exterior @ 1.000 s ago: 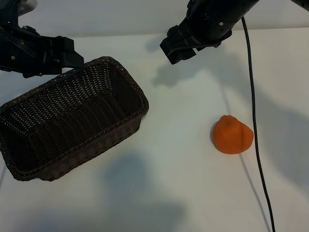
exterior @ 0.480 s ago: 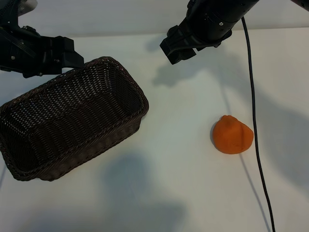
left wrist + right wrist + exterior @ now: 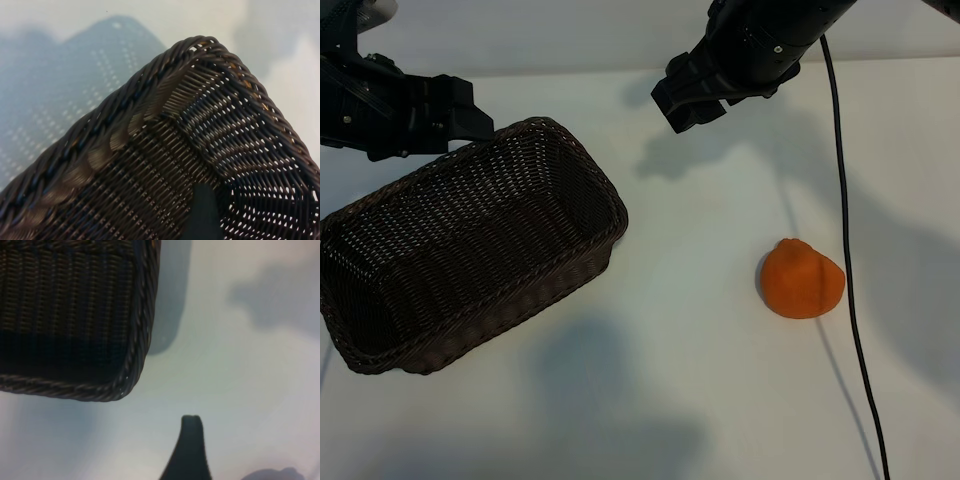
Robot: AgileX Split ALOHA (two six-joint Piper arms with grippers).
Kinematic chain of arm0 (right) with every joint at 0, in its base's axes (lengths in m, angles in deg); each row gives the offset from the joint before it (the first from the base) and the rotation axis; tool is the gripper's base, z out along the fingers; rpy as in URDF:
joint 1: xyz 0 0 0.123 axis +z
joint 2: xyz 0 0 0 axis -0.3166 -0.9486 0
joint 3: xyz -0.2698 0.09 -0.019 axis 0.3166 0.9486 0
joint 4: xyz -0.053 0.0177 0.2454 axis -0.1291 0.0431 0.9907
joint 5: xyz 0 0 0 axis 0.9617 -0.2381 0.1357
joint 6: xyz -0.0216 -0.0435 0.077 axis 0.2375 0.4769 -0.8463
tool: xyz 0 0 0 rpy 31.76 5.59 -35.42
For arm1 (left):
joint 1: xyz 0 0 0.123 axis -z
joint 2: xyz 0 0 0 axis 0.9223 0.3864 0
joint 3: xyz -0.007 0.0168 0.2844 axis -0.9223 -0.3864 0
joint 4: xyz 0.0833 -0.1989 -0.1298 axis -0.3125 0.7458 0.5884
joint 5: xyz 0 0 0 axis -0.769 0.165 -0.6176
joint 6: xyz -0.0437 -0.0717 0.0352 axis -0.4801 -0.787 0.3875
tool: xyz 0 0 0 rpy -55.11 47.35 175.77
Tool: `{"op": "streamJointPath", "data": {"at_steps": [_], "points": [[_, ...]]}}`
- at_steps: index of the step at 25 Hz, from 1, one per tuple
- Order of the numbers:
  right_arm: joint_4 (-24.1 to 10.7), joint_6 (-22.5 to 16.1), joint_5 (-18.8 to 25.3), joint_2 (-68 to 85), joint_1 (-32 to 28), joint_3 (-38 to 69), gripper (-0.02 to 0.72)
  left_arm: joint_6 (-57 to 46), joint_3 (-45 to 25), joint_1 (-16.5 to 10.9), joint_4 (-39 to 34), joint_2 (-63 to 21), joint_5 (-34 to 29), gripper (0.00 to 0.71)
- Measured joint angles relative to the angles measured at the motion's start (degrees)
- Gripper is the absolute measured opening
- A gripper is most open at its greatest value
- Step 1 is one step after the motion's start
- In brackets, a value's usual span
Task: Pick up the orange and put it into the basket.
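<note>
Exterior view: no change vs earlier frame. Orange point(image 3: 801, 280) on table, well right of wicker basket point(image 3: 380, 345). Left gripper point(image 3: 450, 112) over basket's far corner, right gripper point(image 3: 688, 100) beyond basket; both jaws apart, holding nothing.

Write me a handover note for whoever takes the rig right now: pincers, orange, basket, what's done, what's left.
Left pincer: open, empty, above the far rim of the basket.
Right pincer: open, empty, above the table beyond the orange, not touching it.
Orange: on the table to the right of the basket, well apart from it.
Basket: holds nothing.
Done: nothing yet.
Left: grasp the orange, probably with the right pincer, carry it over and release it into the basket.
</note>
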State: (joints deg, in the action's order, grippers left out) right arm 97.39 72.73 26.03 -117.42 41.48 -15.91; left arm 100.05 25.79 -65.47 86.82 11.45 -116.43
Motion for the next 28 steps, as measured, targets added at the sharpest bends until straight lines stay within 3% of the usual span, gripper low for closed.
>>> {"op": "streamJointPath", "data": {"at_steps": [7, 19, 23, 28], "points": [[0.01, 0.00, -0.59, 0.00, 0.00, 0.00, 0.595, -4.21, -0.32, 0.00, -2.15, -1.10, -0.41, 0.588], [0.13, 0.00, -0.94, 0.00, 0.00, 0.00, 0.595, -35.50, -9.52, 0.00, -31.60, -17.10, -3.76, 0.588], [0.13, 0.00, -1.60, 0.00, 0.00, 0.00, 0.595, -43.70, -13.13, 0.00, -37.39, -20.35, -4.56, 0.588], [0.13, 0.00, -1.99, -0.36, 0.00, 0.00, 0.595, -46.93, -17.35, 0.00, -38.49, -20.41, -5.52, 0.588]]}}
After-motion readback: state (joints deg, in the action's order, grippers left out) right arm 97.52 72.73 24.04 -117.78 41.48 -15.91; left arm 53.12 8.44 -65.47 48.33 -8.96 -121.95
